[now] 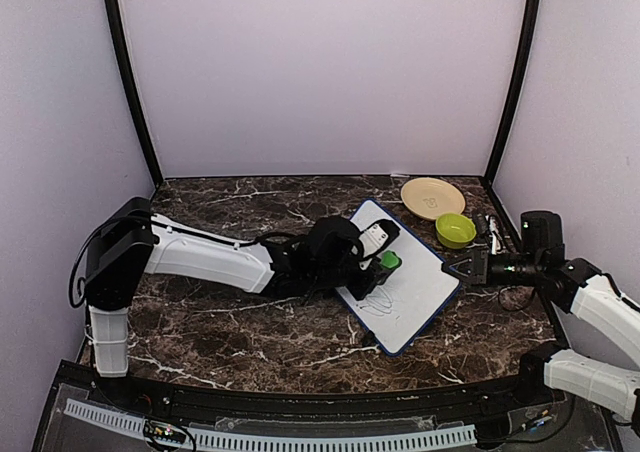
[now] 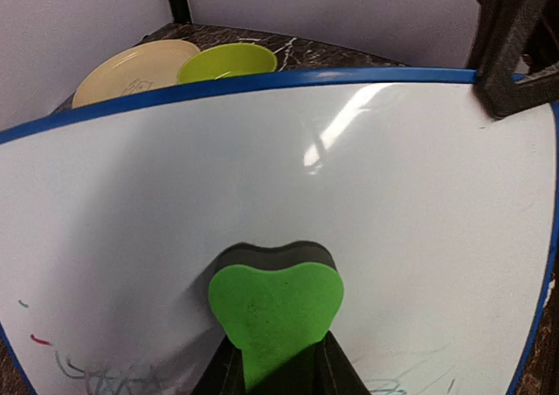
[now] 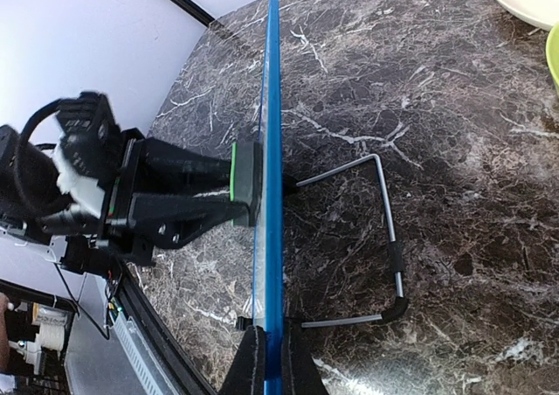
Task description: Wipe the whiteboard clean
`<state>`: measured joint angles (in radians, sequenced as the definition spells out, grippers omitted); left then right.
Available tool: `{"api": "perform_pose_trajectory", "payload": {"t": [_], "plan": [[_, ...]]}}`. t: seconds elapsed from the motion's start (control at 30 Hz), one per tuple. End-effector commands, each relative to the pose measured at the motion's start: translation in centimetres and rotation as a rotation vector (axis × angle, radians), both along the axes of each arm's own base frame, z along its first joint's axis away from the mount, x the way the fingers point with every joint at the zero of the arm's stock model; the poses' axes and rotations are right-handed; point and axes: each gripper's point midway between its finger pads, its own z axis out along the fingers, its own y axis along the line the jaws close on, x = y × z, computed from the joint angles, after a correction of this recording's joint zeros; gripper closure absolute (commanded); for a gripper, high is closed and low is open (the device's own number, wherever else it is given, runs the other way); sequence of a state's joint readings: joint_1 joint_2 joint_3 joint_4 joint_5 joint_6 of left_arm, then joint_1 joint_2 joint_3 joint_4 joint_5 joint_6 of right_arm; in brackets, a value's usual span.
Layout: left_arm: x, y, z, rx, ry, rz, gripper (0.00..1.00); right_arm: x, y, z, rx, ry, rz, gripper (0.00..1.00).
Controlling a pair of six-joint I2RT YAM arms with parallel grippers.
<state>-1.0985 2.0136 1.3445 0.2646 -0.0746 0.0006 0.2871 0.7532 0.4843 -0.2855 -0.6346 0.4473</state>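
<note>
The whiteboard (image 1: 412,282), white with a thin blue frame, lies tilted on the marble table, with scribbles (image 1: 378,300) on its near part. My left gripper (image 1: 385,260) is shut on the green eraser (image 2: 275,312), whose dark felt side presses on the whiteboard (image 2: 262,176); faint marks (image 2: 96,373) show at the lower left of the left wrist view. My right gripper (image 1: 462,269) is shut on the board's right edge. In the right wrist view the whiteboard (image 3: 272,150) stands edge-on between the right gripper's (image 3: 273,360) fingers, with the eraser (image 3: 245,183) against its face.
A tan plate (image 1: 432,197) and a lime bowl (image 1: 455,229) sit at the back right, just beyond the board. A wire stand (image 3: 389,238) sticks out behind the board.
</note>
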Motion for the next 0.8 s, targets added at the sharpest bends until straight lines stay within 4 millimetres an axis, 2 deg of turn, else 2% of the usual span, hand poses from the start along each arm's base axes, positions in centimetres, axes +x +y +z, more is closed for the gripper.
{"api": "perform_pose_trajectory", "payload": {"t": [0.0, 0.07, 0.17, 0.3, 0.43, 0.57, 0.77], "plan": [[-6.1, -3.4, -2.2, 0.074, 0.005, -0.179, 1.0, -0.6, 1.0, 1.3, 0.03, -0.029, 0.071, 1.0], [-6.4, -3.7, -1.9, 0.061, 0.02, -0.179, 1.0, -0.6, 1.0, 1.3, 0.029, -0.029, 0.072, 1.0], [-5.8, -3.4, -1.8, 0.064, 0.018, -0.152, 1.0, -0.5, 1.0, 1.4, 0.029, -0.032, 0.071, 1.0], [-3.7, -1.9, -2.3, 0.071, 0.045, -0.095, 1.0, -0.5, 1.0, 1.4, 0.029, -0.032, 0.072, 1.0], [1.1, 1.7, -2.5, 0.033, 0.124, 0.037, 1.0, -0.6, 1.0, 1.4, 0.029, -0.034, 0.072, 1.0], [4.9, 5.1, -2.9, 0.029, 0.149, 0.137, 1.0, -0.6, 1.0, 1.4, 0.029, -0.032, 0.075, 1.0], [8.2, 8.9, -3.9, 0.027, 0.176, 0.23, 1.0, -0.6, 1.0, 1.3, 0.027, -0.031, 0.074, 1.0]]}}
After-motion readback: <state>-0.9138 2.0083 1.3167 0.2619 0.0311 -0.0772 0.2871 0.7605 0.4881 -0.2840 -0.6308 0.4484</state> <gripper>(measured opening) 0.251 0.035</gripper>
